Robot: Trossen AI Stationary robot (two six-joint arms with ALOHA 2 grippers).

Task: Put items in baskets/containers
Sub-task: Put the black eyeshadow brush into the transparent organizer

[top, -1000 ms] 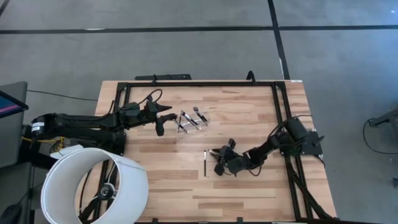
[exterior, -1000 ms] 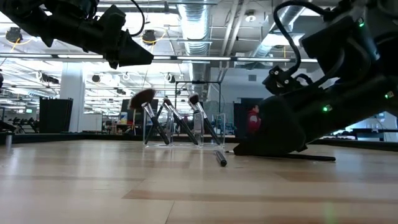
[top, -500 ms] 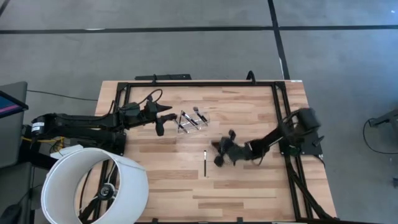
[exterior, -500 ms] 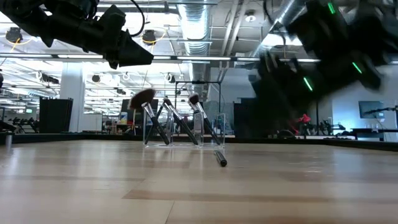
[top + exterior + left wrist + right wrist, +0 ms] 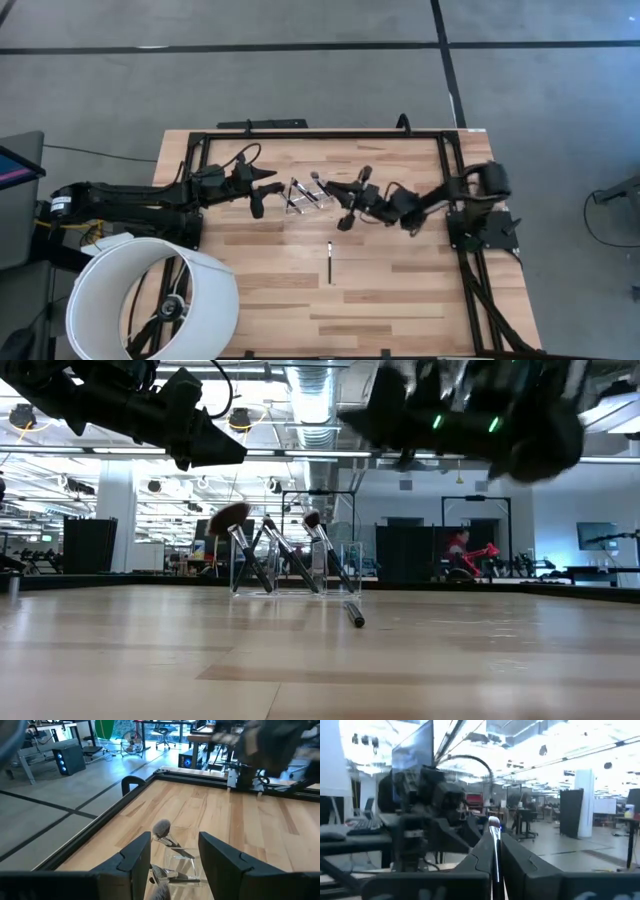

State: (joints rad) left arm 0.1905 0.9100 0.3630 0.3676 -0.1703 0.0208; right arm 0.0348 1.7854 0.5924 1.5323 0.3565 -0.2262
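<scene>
Two arms raised, right claw (image 5: 347, 205) pinching brush (image 5: 494, 845) beside clear holder (image 5: 308, 195), left claw (image 5: 172, 857) spread.

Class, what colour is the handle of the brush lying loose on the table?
Black, seen best in the high view: the loose brush.

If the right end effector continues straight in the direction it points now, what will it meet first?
Probably the clear holder with its standing brushes. The right end effector, shut on a brush, points toward it; behind it waits the left end effector. Height is unclear, so it might pass over.
</scene>
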